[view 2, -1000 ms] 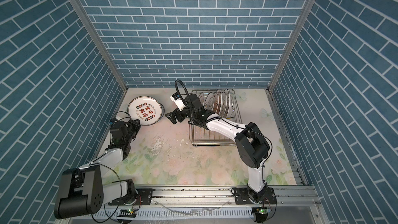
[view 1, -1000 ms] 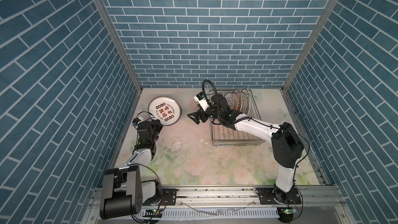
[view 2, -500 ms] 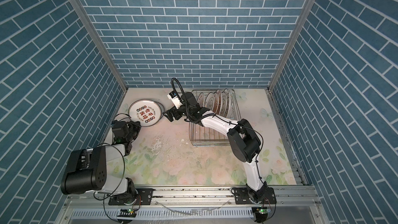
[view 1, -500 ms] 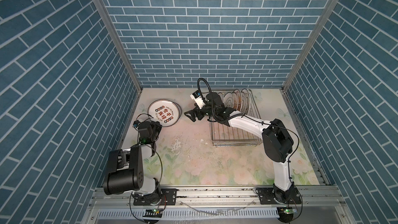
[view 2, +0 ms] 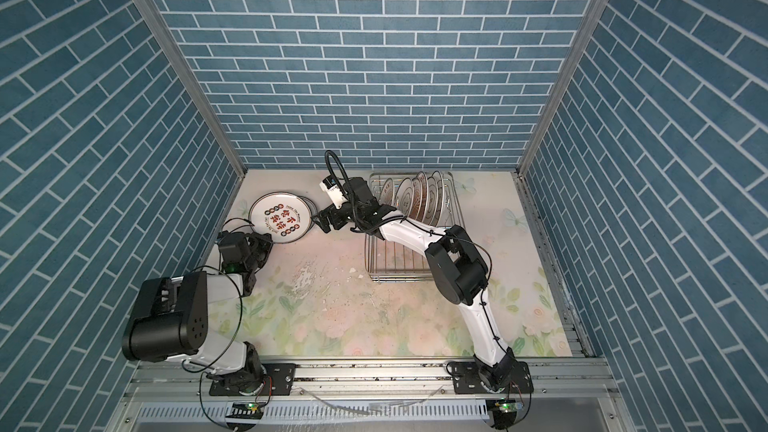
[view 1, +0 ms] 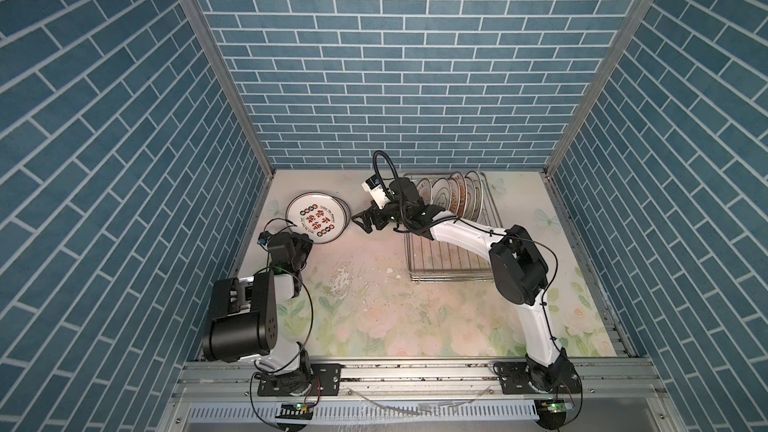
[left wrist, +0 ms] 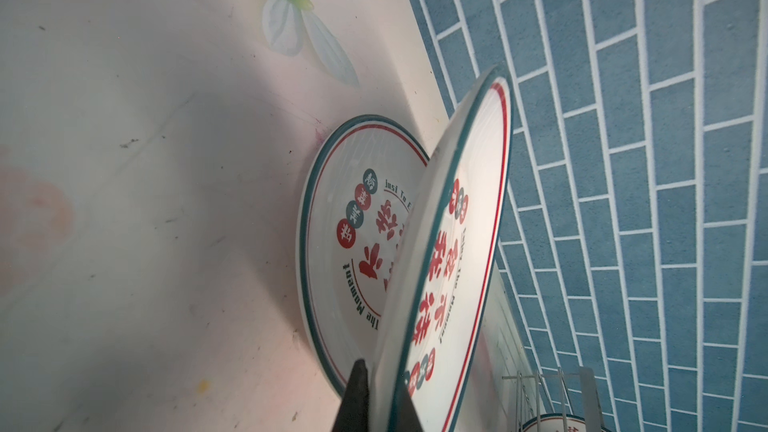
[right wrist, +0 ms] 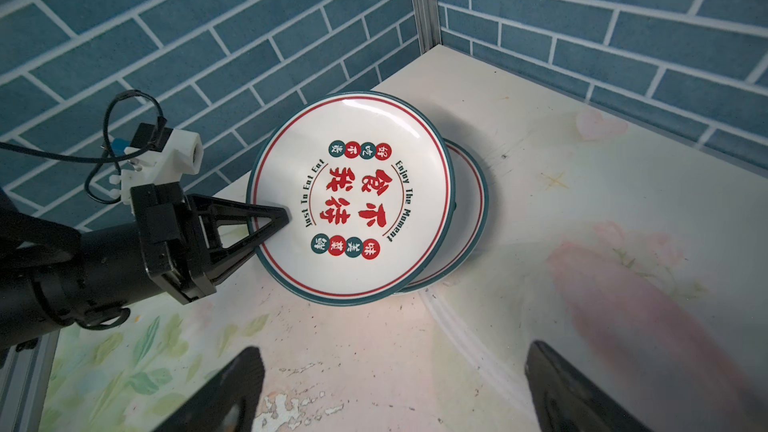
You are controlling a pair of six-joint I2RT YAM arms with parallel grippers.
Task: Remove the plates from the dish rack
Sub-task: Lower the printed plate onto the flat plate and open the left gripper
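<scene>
While several plates (view 1: 453,199) stand upright at the far end of the dish rack (view 1: 449,268), the left hand (right wrist: 274,220) pinches a tilted plate (right wrist: 351,209) by its rim over a second plate (right wrist: 469,218) lying flat on the surface (view 1: 374,305); the right hand (view 1: 363,222) gapes empty beside them.

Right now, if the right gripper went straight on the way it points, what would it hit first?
Most likely the tilted plate that the left gripper holds by its rim, above the flat plate. The open right gripper aims at it, though depth is uncertain.
</scene>
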